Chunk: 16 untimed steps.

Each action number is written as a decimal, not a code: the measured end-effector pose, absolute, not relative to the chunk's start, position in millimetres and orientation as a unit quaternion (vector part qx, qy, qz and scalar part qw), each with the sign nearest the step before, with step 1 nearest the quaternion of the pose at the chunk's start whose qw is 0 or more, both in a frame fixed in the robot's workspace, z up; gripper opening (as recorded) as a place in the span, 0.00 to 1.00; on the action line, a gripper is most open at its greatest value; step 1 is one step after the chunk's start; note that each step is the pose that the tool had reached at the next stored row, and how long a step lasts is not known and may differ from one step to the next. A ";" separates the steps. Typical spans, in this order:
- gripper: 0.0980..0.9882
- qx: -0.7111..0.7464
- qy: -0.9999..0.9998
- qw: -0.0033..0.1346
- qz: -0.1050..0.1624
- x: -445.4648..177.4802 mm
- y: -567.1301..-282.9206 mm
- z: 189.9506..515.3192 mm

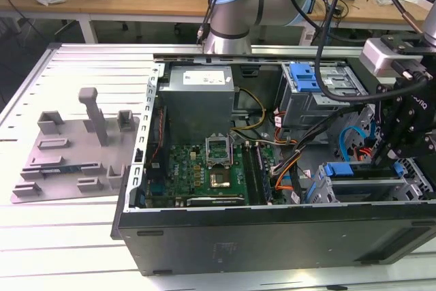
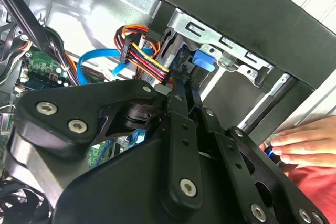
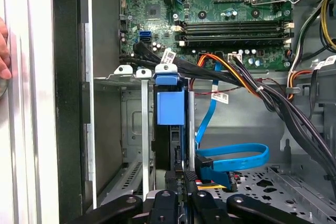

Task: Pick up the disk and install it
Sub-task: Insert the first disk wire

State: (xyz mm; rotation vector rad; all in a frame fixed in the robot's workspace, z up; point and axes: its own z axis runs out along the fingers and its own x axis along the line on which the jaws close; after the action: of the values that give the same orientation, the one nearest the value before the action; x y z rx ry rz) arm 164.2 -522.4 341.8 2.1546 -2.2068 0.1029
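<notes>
The disk [image 3: 170,108] stands on edge in a slot of the metal drive cage [image 3: 132,129] at the case's front corner, its blue carrier tab [image 2: 202,59] facing the case opening. In the exterior view its blue rail [image 1: 338,170] shows at the lower right of the open computer case [image 1: 272,236]. My gripper [image 3: 184,179] reaches down into the cage from the exterior view's right. Its two black fingers [image 2: 181,93] lie close together, pinching the thin rear edge of the disk.
A blue data cable [image 3: 231,156] and a bundle of coloured power wires [image 2: 144,56] lie right beside the disk. The motherboard [image 1: 204,168] and grey power-supply box [image 1: 201,93] fill the case. A person's hand [image 2: 304,142] rests outside the case wall. A grey fixture plate [image 1: 75,148] lies at the exterior view's left.
</notes>
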 end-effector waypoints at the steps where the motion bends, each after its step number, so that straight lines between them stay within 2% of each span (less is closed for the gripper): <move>1: 0.08 0.698 -0.715 0.028 0.033 164.2 -522.5 341.3; 16: 0.08 0.684 -0.728 0.028 0.033 163.5 -522.5 350.8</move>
State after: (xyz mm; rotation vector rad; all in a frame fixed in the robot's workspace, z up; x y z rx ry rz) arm 163.5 -522.5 350.8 2.1101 -2.2478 0.1011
